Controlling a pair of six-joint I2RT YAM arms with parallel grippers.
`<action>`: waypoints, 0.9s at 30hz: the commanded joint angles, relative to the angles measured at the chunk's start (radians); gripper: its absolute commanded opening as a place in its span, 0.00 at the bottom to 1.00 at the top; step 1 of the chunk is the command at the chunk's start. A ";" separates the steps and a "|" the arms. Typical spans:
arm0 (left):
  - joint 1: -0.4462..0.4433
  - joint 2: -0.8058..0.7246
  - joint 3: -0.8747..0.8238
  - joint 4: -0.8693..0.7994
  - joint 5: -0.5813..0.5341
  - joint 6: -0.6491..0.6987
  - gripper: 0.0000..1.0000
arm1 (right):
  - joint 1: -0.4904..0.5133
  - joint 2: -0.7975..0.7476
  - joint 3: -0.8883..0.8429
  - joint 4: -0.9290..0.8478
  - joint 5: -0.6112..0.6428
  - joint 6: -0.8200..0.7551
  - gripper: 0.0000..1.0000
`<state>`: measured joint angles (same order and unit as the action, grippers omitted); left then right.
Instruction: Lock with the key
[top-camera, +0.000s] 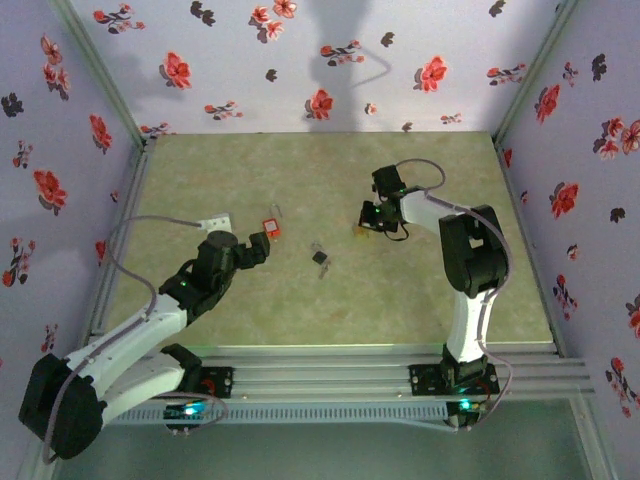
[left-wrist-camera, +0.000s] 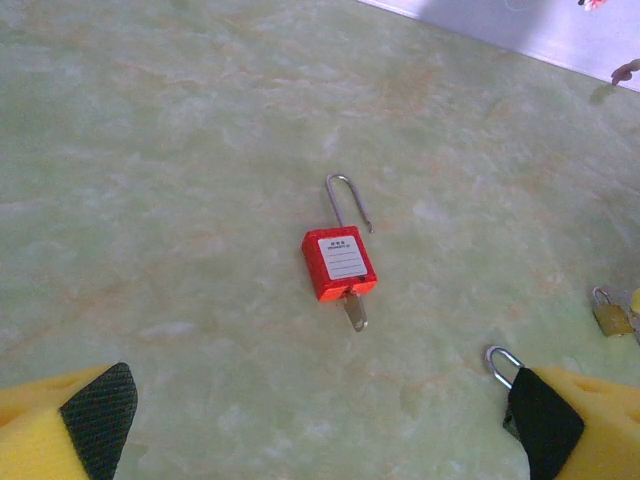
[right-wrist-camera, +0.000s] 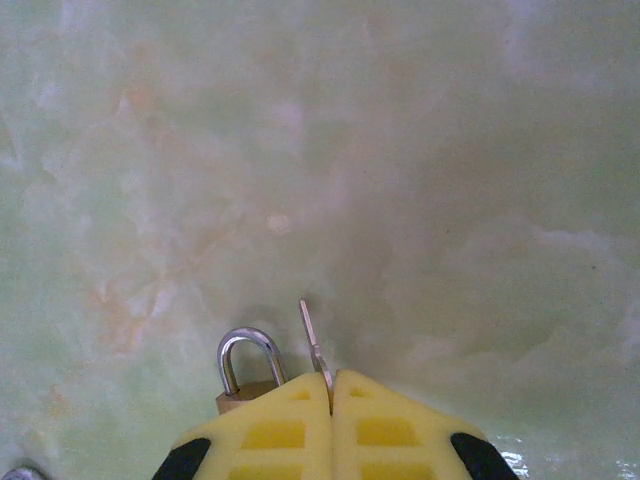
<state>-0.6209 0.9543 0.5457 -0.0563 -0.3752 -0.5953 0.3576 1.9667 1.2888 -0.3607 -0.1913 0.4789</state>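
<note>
In the top view, the left gripper (top-camera: 257, 246) sits left of centre, its tip just beside the red padlock (top-camera: 269, 227) on the table (top-camera: 250, 170). The right gripper (top-camera: 373, 222) is right of centre, low over a brass padlock (top-camera: 358, 232). A small dark lock (top-camera: 321, 257) lies apart between them. Each arm seems to be assigned its own lock.

In the left wrist view, the red padlock (left-wrist-camera: 340, 264) lies flat at mid-frame. Its shackle (left-wrist-camera: 345, 195) is sprung open toward the top, and an inserted key (left-wrist-camera: 355, 312) sticks out of its lower end. The left gripper (left-wrist-camera: 320, 420) holds nothing; its fingers (left-wrist-camera: 95, 415) stand wide apart in the two lower corners, framing the lock, probably so they can close on it. A silver shackle of the small dark lock (left-wrist-camera: 500, 362) peeks out beside the lower-right finger, and the brass padlock (left-wrist-camera: 610, 317) lies at the right edge. With the shackle open and the key seated, this lock looks ready to be pressed shut and turned.

In the right wrist view, the right gripper (right-wrist-camera: 332, 385) at bottom centre has its fingers pressed together, pinching a thin key (right-wrist-camera: 312, 340) that juts out toward the top of the frame. The brass padlock (right-wrist-camera: 245, 398) lies just left of the fingertips, its body partly hidden beneath them and its shackle closed. The tight pinch likely keeps the key stiff enough to aim; its keyhole cannot be seen from here
</note>
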 joint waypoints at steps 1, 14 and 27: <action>0.007 -0.002 -0.007 0.026 -0.031 -0.009 1.00 | -0.008 0.008 0.023 -0.038 0.004 -0.017 0.05; 0.007 -0.011 -0.007 0.023 -0.031 -0.009 1.00 | -0.008 -0.015 0.052 -0.078 0.003 -0.036 0.27; 0.007 -0.038 -0.015 0.018 -0.039 -0.012 1.00 | 0.140 -0.159 0.005 -0.100 0.039 -0.097 0.54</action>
<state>-0.6209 0.9413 0.5400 -0.0563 -0.3794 -0.5953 0.4297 1.8584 1.3148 -0.4465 -0.1780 0.4221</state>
